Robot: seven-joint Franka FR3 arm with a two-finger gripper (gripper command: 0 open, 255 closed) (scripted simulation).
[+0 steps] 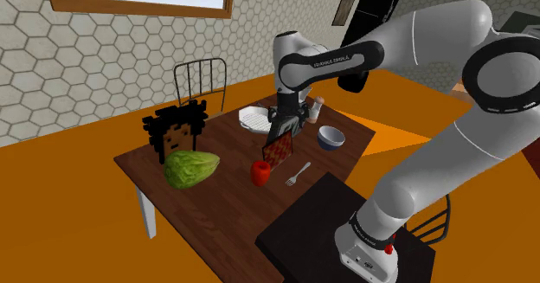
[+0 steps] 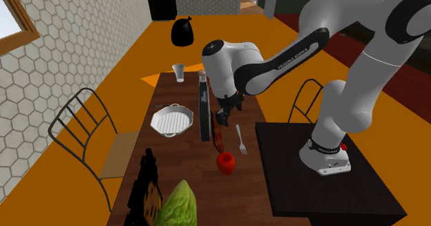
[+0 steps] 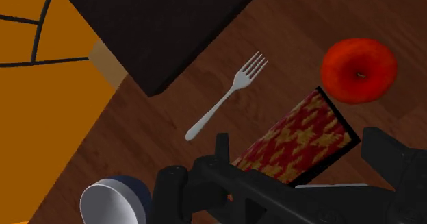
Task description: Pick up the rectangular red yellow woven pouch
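Gripper (image 3: 301, 166), open above pouch (image 3: 309, 130): I'd fear an edge hold slipping, pouch dropping onto fork (image 3: 226, 106) or apple (image 3: 358, 70).

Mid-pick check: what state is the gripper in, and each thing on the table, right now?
Gripper: open, holding nothing.
Pouch: not grasped, still standing on the table.
Fork: lying flat on the table.
Apple: resting on the table, stem dimple up.
Bowl: upright, looks empty.
Glass: upright.
White dish: right way up on the table, empty.
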